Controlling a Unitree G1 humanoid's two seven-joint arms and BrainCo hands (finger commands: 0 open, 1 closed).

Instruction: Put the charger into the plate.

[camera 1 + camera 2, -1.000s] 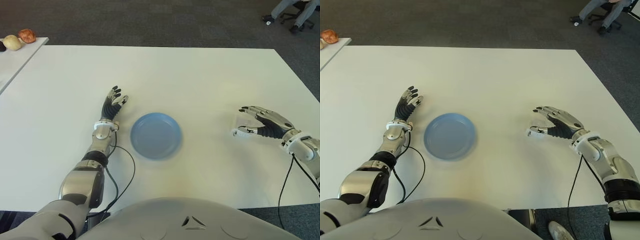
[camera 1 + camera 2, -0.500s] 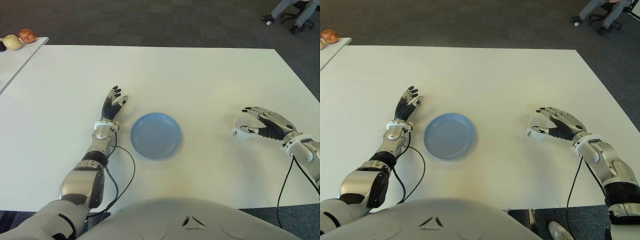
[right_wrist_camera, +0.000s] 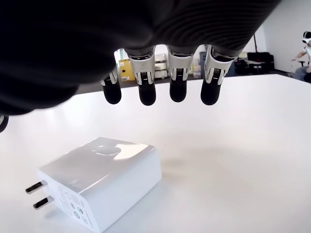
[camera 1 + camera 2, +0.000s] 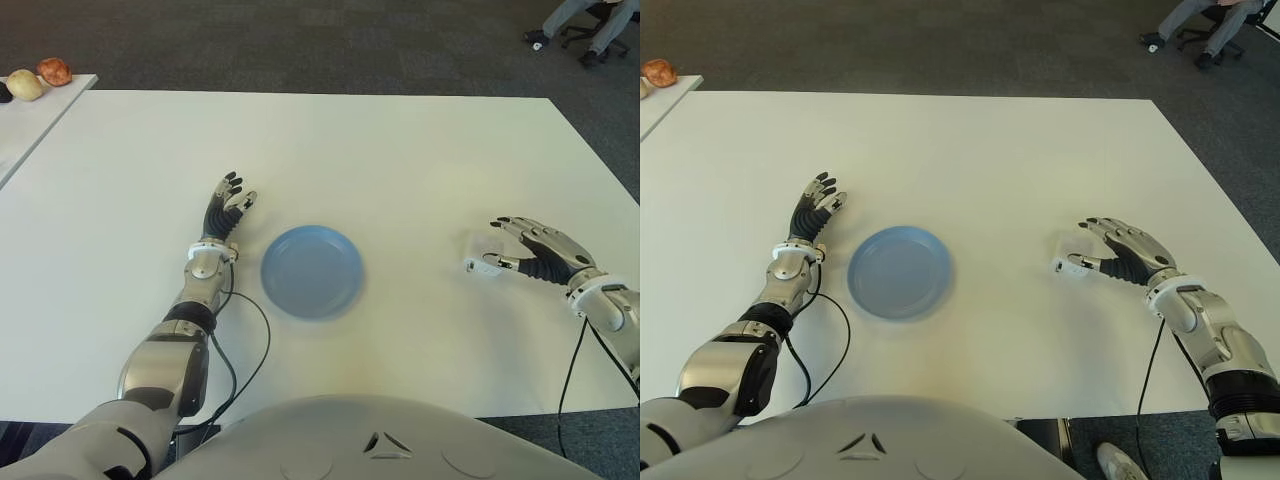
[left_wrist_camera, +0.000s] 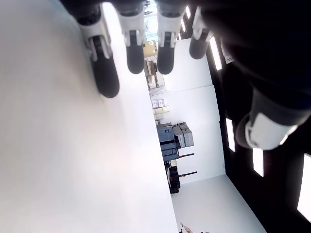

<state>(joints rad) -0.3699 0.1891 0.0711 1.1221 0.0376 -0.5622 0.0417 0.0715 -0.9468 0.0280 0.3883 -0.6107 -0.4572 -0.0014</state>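
White surface [image 4: 400, 150], reach under way.
Right hand [image 4: 1125, 256] hovers spread over the charger [image 3: 97, 182] lying beneath its fingers; next, close around it. Left hand [image 4: 226, 210] open beside the plate [image 4: 311, 270].

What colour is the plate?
The plate is light blue, plain with no pattern. It shows best in the left eye view.

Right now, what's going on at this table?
The robot's right hand hovers over the white charger, which lies on the white table under the open fingers; nothing is grasped yet. The blue plate sits empty near the table's middle, on the charger's left. The left hand shows idle on the plate's left side, fingers open.
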